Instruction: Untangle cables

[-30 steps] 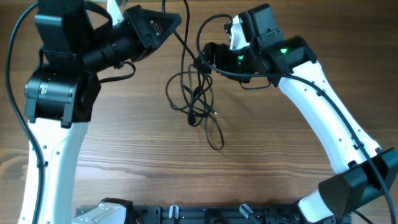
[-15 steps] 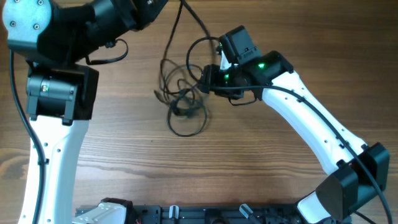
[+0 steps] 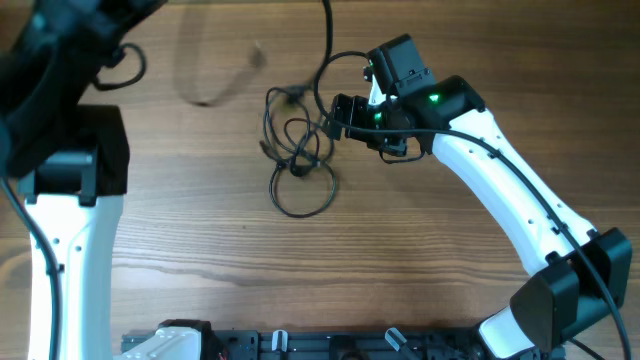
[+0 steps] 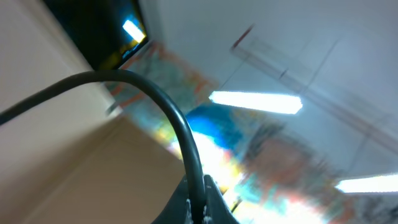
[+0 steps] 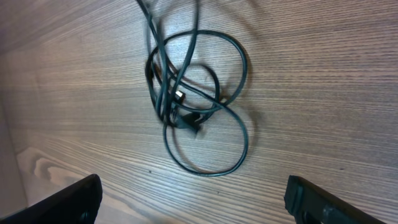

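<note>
Cable tangle (image 3: 298, 160) flat on wood table (image 3: 200, 250), slightly toward 12 o'clock from centre. 1 big loop at its 6 o'clock, tighter knot with plug ends above. 1 strand (image 3: 326, 40) leaving toward 12 o'clock, out of frame. Right gripper (image 3: 336, 120) just beside tangle at its 2 o'clock, fingers (image 5: 68, 199) spread wide, nothing between. Left gripper (image 4: 200, 202) up high, aimed at ceiling lights (image 4: 255, 102), clamped on 1 black cord (image 4: 174, 118). Blurred dark loop (image 3: 215, 85) at tangle's 10 o'clock, can't tell what.
</note>
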### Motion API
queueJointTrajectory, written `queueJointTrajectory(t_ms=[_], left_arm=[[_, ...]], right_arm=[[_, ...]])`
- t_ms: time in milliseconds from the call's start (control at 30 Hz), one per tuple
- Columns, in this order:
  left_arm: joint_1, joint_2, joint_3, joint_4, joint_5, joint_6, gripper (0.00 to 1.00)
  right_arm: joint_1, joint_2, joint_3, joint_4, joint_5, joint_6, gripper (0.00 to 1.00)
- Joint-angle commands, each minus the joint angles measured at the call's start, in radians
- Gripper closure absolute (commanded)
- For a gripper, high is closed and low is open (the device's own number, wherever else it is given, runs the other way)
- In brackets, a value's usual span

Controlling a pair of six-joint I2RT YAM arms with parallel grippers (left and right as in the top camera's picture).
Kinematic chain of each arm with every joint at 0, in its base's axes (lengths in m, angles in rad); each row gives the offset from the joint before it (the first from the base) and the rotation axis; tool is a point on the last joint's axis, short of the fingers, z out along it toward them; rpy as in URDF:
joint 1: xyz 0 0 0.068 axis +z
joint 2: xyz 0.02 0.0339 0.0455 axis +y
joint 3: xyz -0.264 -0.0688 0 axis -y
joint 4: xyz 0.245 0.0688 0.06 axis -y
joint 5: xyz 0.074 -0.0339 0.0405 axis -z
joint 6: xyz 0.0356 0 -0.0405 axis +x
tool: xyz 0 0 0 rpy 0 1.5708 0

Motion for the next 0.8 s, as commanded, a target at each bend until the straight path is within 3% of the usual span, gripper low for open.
queueJointTrajectory(t_ms=[0,67,133,233,367,500,633,767], left_arm=[[0.0,0.0,0.008,0.013,-0.235,-0.221,0.96],[0.0,0.0,0.008,0.006,-0.214,-0.216,0.96],[0.0,0.0,0.008,-0.06,-0.139,-0.117,0.96],[0.0,0.0,0.008,-0.34,-0.067,0.169,0.96],[0.004,0.007,0.008,-0.717,-0.157,0.587,0.96],[0.059,0.033,0.008,-0.766,-0.207,0.834,0.96],[0.111,0.053,0.008,-0.961,-0.334,0.873,0.96],[0.116,0.085,0.008,-1.338,-0.379,0.913,0.96]], right_arm=[[-0.001,-0.003,0.0,0.002,-0.009,-0.021,0.03],[-0.001,-0.003,0.0,0.002,-0.009,-0.021,0.03],[-0.001,-0.003,0.0,0.002,-0.009,-0.021,0.02],[-0.001,-0.003,0.0,-0.018,0.008,-0.021,0.02],[-0.001,-0.003,-0.001,-0.048,0.055,-0.021,0.0],[-0.001,-0.003,-0.001,-0.048,0.055,-0.022,0.0],[-0.001,-0.003,-0.001,-0.05,0.055,-0.022,0.0],[-0.001,-0.003,-0.001,-0.048,0.055,-0.022,0.0]])
